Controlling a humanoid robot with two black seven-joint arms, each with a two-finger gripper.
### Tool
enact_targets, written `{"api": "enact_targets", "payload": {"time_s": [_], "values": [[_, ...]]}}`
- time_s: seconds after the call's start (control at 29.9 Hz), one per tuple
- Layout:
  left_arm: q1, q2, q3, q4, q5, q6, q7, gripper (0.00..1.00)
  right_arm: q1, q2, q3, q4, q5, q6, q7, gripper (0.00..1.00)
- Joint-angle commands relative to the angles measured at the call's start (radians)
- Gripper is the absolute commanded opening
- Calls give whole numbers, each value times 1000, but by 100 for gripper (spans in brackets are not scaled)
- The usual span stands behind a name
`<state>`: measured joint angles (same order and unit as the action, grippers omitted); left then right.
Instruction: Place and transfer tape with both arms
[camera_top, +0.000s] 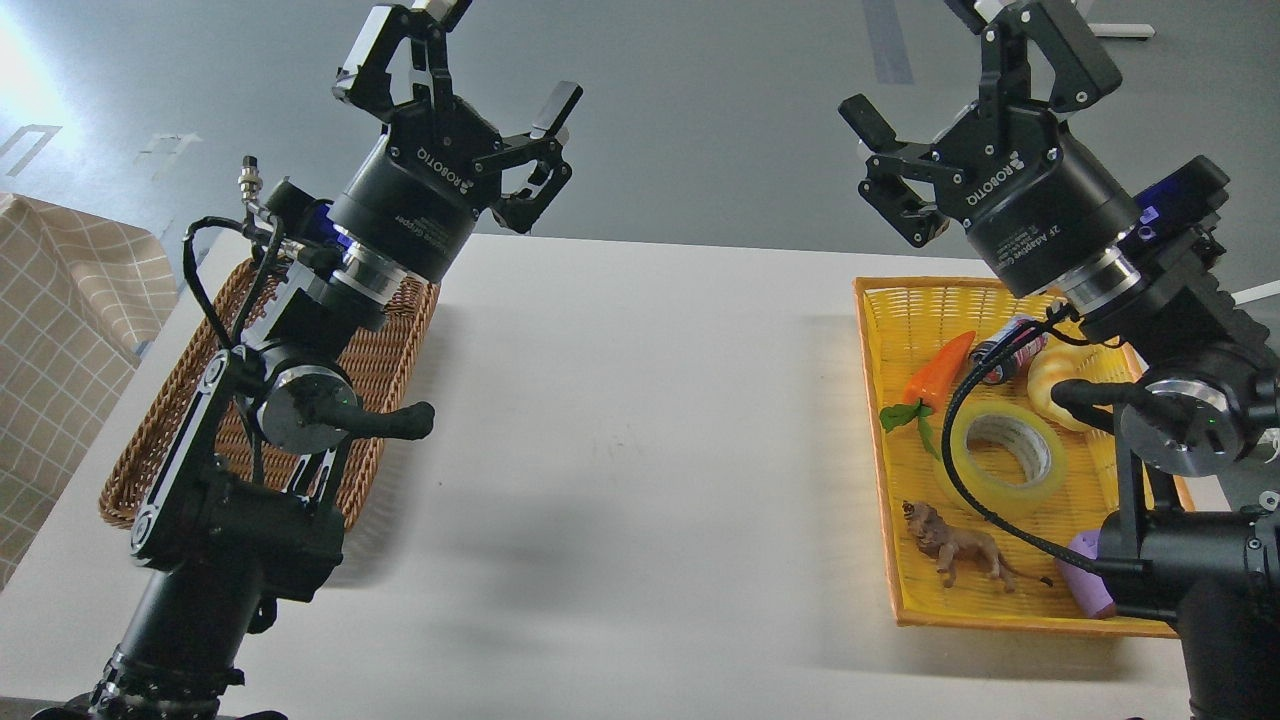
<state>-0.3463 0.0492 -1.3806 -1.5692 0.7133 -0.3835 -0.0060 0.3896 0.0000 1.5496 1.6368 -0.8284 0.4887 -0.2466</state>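
The tape (1008, 456), a yellow translucent roll with a pale core, lies flat in the yellow basket (900, 300) at the right of the table. My right gripper (925, 70) is raised high above the basket's far end, open and empty. My left gripper (465, 60) is raised above the far end of the brown wicker basket (390, 370) at the left, open and empty. Both grippers are well apart from the tape.
The yellow basket also holds an orange carrot toy (935, 372), a croissant toy (1050, 380), a small can (1005, 345), a brown lion figure (955, 548) and a purple object (1085, 585). A checkered cloth (60, 330) lies at the far left. White table (640, 440) between the baskets.
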Motion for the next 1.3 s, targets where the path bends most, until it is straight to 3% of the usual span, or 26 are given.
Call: {"api": "enact_targets", "payload": {"time_s": [0.0, 1.27], "values": [[6, 0, 0, 0, 0, 0, 0, 99, -3, 0, 0, 0, 0, 0, 0, 100], [4, -3, 2, 0, 6, 6, -2, 99, -9, 0, -2, 5, -3, 0, 1, 100]]}}
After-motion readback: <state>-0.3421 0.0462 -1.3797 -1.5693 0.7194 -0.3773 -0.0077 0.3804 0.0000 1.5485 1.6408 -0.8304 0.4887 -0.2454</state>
